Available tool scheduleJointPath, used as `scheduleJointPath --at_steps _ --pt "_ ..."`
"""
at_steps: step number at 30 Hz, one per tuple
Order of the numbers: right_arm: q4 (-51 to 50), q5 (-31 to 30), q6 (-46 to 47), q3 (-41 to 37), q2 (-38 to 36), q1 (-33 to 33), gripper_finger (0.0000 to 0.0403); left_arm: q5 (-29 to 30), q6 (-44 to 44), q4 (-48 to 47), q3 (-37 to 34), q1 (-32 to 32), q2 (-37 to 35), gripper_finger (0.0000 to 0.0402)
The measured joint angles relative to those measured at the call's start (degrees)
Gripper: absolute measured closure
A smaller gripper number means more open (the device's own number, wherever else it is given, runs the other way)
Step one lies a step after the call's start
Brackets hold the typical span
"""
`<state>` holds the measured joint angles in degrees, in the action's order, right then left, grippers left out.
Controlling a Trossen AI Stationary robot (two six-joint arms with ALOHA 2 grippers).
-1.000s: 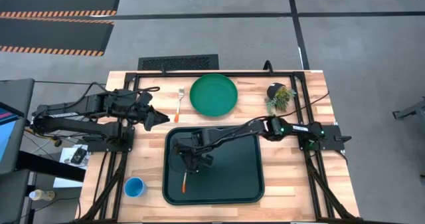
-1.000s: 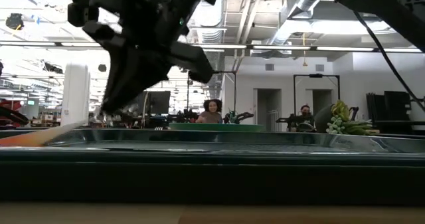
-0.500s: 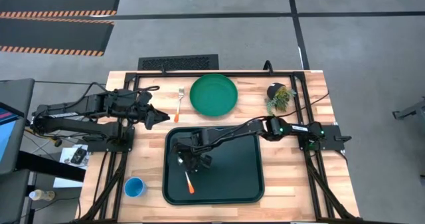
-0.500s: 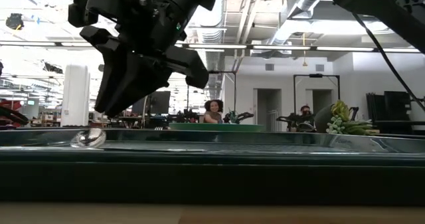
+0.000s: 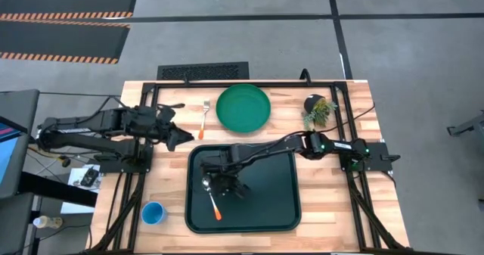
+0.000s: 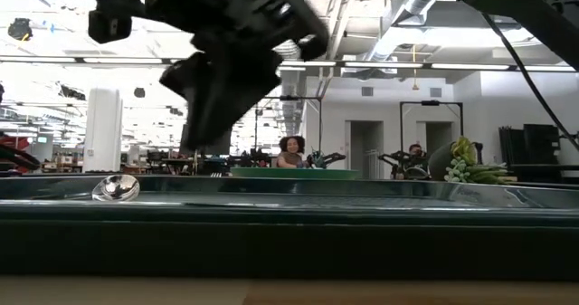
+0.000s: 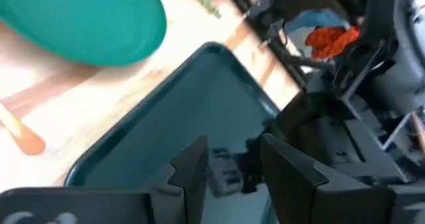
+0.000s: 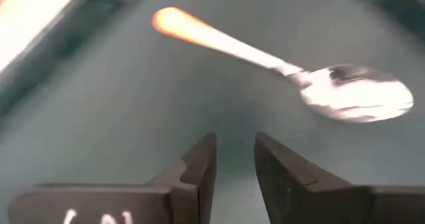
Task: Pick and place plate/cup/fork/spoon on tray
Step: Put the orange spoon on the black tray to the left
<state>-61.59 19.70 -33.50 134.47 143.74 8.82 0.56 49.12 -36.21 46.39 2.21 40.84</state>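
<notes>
From above, the orange-handled silver spoon (image 5: pixel 211 197) lies flat inside the dark rectangular tray (image 5: pixel 280 202), so the right gripper (image 5: pixel 229 184) had best lift straight clear, while its wrist view shows slightly parted fingers (image 8: pixel 199 165) holding nothing beside the spoon (image 8: pixel 292 71).

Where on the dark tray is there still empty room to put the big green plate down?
The right half of the dark rectangular tray is bare, from the right gripper across to the rim. The left side is crowded: the orange-handled silver spoon lies there, the gripper just above it. The round green plate sits on the table beyond the tray.
</notes>
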Motion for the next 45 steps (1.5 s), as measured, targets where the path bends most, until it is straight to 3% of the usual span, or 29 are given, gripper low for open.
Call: scheduleJointPath --at_steps 5,10,16,21,29,33,38,45 --pt "-13.47 1.43 5.21 0.04 -3.09 -0.41 0.0288 8.82 3.35 -2.37 -0.07 -6.33 2.37 0.0278" --pt "-23.40 1.46 7.43 -0.07 -6.21 -1.62 0.0290 15.80 4.59 -2.32 -0.07 -15.48 10.22 0.0278" --pt "-28.56 1.32 13.86 -0.08 -14.54 -5.21 0.0290 16.15 4.81 0.46 -0.09 -21.46 21.38 0.0278" --pt "-28.27 0.78 18.79 -4.54 -29.17 -6.80 0.0290 16.09 4.38 2.39 -0.09 -22.11 25.57 0.0278" --pt "-20.03 -15.97 34.75 -20.03 -57.04 -4.49 0.0290 14.95 4.09 3.02 -0.52 -22.09 25.59 0.0278" --pt "-13.30 -23.16 40.77 -30.24 -67.88 0.45 0.0290 14.17 4.76 8.05 -5.69 -22.09 25.60 0.0278" --pt "-7.92 -29.56 46.46 -41.69 -76.73 6.70 0.0290 12.09 5.33 14.40 -12.56 -22.09 25.64 0.0278" --pt "-5.08 -35.59 52.72 -52.20 -81.45 12.67 0.0290 11.49 2.61 15.55 -14.04 -22.09 27.04 0.0278"
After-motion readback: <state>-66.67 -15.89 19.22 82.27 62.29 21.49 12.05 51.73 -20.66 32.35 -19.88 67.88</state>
